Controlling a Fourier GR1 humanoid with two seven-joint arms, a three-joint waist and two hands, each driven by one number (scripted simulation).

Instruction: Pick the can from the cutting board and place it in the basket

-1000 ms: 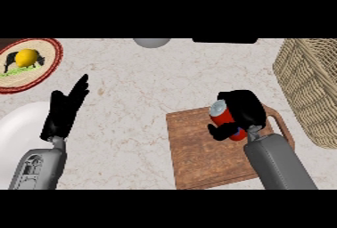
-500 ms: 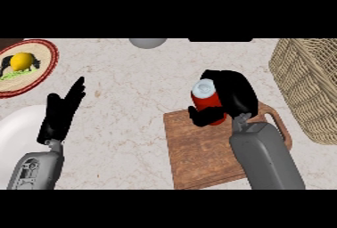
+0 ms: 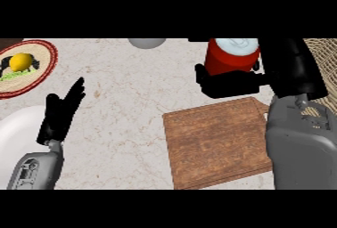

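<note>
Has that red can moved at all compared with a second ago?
Yes. The red can, held in the right hand, was over the cutting board before; now it shows beyond the board's far edge, off the wood.

Grained wood cutting board (image 3: 217,142), woven basket (image 3: 322,53), seemingly marbled stone counter (image 3: 132,89)

The basket (image 3: 324,67) (right edge) is cut off and arm-hidden.
</note>
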